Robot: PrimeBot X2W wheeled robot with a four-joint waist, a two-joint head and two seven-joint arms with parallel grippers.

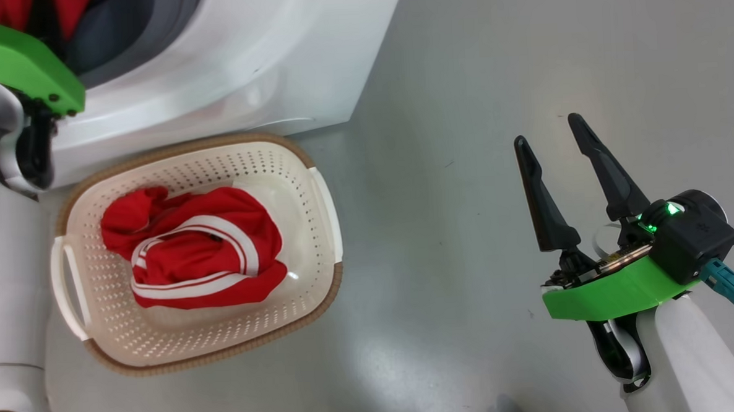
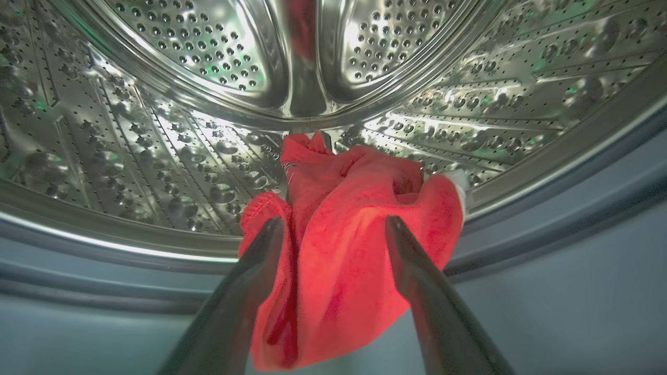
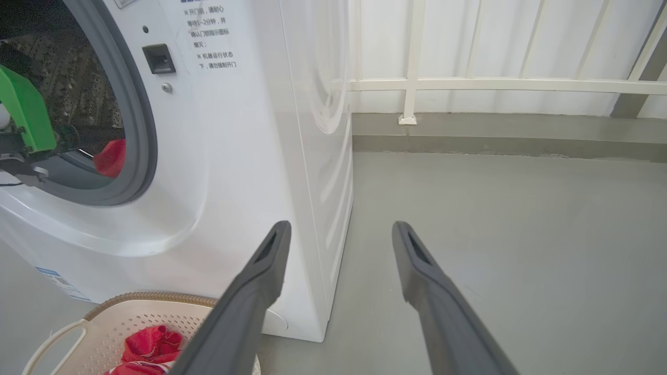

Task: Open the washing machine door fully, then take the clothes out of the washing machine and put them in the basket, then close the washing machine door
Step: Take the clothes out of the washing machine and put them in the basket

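Head view: washing machine (image 1: 243,63) fills the upper left, and its front corner edge runs down to mid-frame. The grey floor (image 1: 490,52) to the right of that corner is open. The basket (image 1: 291,172) sits on the floor at lower left with its brown rim tight against the machine base.

Right wrist view: a white rail (image 3: 411,83) and a wall curb cross the top of the frame, well behind the machine's side panel.

Red garment with white stripes (image 1: 202,253) is bunched in the basket's middle, inside the rim. A second red cloth (image 2: 344,250) is crumpled at the drum (image 2: 156,156) mouth and drapes down over the grey gasket (image 2: 573,219).

Left pincer (image 2: 333,221) is inside the door opening with its fingers spread wide. The red cloth lies between them, running up past the tips, and there is no clamp on it. Right pincer (image 1: 547,130) is over bare floor at right of frame, fingers spread and empty, well apart from basket and machine.
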